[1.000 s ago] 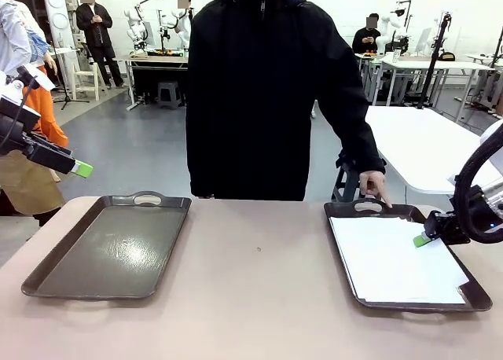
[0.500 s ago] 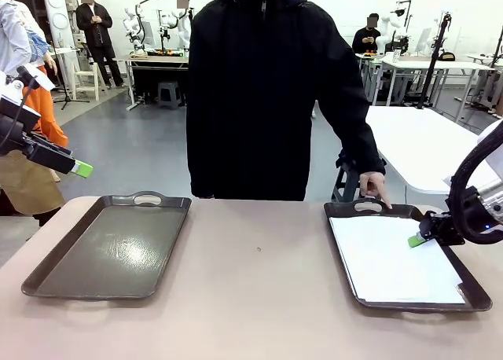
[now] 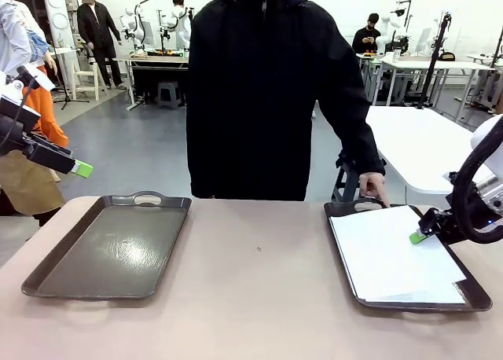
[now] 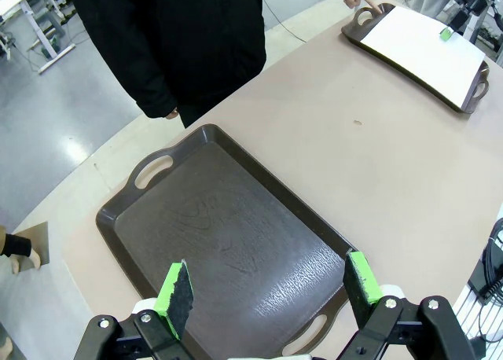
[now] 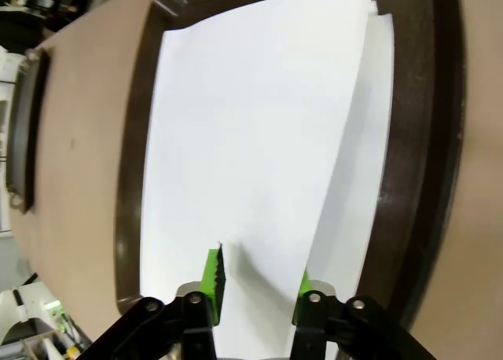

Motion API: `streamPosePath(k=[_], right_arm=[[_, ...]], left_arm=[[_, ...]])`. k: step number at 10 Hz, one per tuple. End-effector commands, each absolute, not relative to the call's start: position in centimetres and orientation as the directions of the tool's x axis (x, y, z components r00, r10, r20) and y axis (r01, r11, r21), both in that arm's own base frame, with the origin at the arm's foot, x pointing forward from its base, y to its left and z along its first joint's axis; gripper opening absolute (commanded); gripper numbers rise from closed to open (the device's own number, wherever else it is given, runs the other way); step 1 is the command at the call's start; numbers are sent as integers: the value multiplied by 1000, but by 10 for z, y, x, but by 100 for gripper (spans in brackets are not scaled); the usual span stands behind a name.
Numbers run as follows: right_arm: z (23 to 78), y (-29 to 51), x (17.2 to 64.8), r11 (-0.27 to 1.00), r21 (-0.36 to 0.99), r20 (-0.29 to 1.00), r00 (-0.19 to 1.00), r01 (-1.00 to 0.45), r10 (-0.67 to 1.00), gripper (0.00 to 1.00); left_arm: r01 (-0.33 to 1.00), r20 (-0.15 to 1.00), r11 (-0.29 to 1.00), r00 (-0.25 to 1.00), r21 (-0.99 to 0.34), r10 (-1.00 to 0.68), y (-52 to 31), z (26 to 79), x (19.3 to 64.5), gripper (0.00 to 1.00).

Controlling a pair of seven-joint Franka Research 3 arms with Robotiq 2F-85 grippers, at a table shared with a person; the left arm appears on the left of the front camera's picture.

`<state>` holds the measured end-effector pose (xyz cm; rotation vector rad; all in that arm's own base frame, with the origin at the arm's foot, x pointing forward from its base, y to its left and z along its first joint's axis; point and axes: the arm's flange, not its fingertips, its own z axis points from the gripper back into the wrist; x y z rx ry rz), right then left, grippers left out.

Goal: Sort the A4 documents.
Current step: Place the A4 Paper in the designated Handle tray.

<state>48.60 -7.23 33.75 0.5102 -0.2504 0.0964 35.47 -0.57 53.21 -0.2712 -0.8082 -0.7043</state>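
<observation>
White sheets of paper (image 3: 397,259), the A4 documents, stacked in a dark grey tray (image 3: 346,259) on the table's right side, top sheet skewed over the ones beneath. Right gripper (image 3: 419,236) low over the stack's right edge, green pads (image 5: 213,269) parted, one either side of the top sheet's raised edge, not clamped on it. Person's hand (image 3: 374,189) at the far handle of that tray, a finger on its rim. Second dark tray (image 3: 110,246) bare on the table's left side, well apart from the first. Left gripper (image 4: 269,285) held high above that bare tray, jaws wide apart, nothing between them. Beige tabletop (image 3: 259,297) between the trays. Person in a black coat (image 3: 267,85) standing at the far side.
</observation>
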Motion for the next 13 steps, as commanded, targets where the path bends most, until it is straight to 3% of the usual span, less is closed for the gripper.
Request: streamPosePath(k=[1,2,3,4,5,13], right_arm=[[335,-66,480,919,381,226,974,-103,15,69],[336,-70,480,934,346,225,974,-91,12,71],[338,-73,480,944,320,233,973,-80,3,87],[340,-72,480,947,311,241,970,-83,6,89],[343,-70,481,952,292,252,968,-90,14,100],[353,-74,487,949,291,287,957,-123,36,100]], left_arm=[[670,742,742,481,34,-468,-5,531,355,100],[670,742,742,481,34,-468,-5,531,355,100],[670,742,742,481,34,-468,-5,531,355,100],[670,742,742,481,34,-468,-5,531,355,100],[670,742,742,481,34,-468,-5,531,355,100],[670,742,742,481,34,-468,-5,531,355,100]])
